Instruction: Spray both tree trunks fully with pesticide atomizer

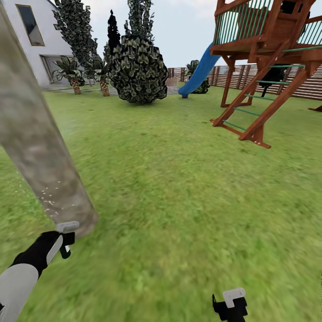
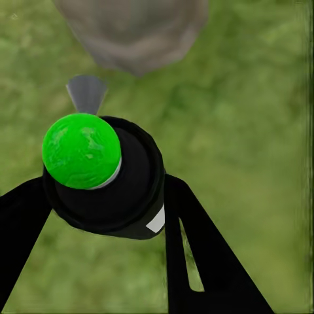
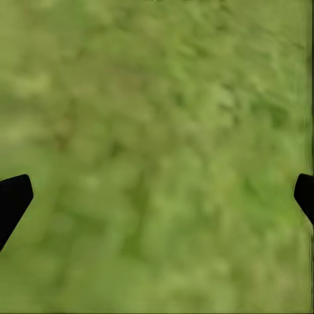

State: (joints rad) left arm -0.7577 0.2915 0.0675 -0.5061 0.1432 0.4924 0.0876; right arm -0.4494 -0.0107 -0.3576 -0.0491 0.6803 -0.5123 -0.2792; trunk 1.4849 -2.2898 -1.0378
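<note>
Gripping the round black atomizer [image 2: 108,186], left fingers [image 2: 190,242] face the mottled trunk [image 1: 38,147]; right fingers [image 3: 14,199] spread.

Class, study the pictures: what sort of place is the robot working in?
Most likely a home back garden: a grass lawn, a wooden play tower with blue slide, a slatted fence and a white house.

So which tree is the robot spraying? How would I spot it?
Find the wooden play tower with the blue slide, then look across the grass to the near left. The thick grey-beige trunk leans there, bare and speckled with tiny pale dots low down, unlike the leafy dark bush.
</note>
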